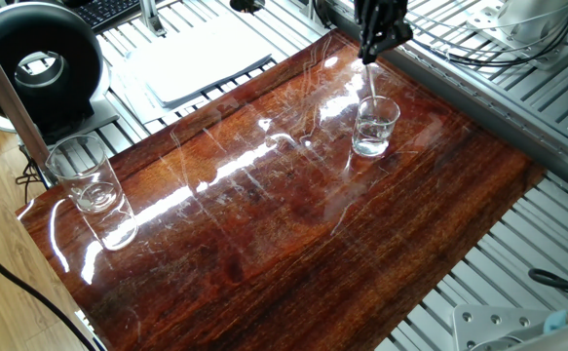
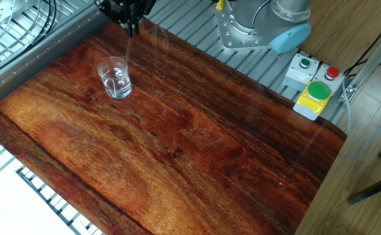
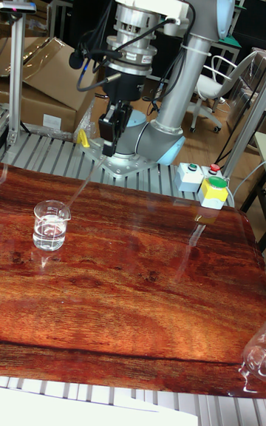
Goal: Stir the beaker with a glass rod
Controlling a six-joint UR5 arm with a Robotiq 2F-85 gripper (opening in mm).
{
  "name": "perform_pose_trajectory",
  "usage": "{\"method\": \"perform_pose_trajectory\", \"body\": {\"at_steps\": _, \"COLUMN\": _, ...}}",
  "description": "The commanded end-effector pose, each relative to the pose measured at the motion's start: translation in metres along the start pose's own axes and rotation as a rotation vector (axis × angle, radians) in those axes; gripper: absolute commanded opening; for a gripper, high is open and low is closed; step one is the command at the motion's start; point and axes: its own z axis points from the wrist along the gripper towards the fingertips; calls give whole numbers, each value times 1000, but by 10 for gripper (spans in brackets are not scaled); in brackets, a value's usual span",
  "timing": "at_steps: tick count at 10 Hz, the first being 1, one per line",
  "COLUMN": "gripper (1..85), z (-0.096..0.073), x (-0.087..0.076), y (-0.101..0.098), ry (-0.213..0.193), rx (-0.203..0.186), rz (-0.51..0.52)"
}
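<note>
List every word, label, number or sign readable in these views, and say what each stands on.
No text is readable in any view.
The button box with green and red buttons: no legible lettering.
The beaker: no graduation marks visible.
The black round device: white emblem only, no words.

— Any writing you can read anywhere?
— None. The beaker (image 3: 51, 225) has no printed marks I can make out, and the button box (image 2: 313, 85) shows only coloured buttons, no lettering.
— The cardboard boxes (image 3: 52, 78) behind the arm?
— Plain as far as I can tell; anything printed there is too small to read.
</note>
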Motion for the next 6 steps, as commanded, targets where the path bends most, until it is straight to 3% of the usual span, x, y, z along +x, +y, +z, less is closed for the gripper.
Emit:
{"method": "perform_pose_trajectory", "body": {"at_steps": 1, "gripper": 10, "z": -2, "x": -3, "y": -19, "ry": -6, "rx": 66, "rz": -52}}
{"method": "perform_pose_trajectory", "body": {"at_steps": 3, "gripper": 10, "z": -3, "x": 4, "y": -19, "ry": 16, "rx": 73, "rz": -65}}
{"method": "perform_pose_trajectory", "body": {"at_steps": 6, "gripper": 10, "z": -2, "x": 9, "y": -5, "ry": 25, "rx": 22, "rz": -8}}
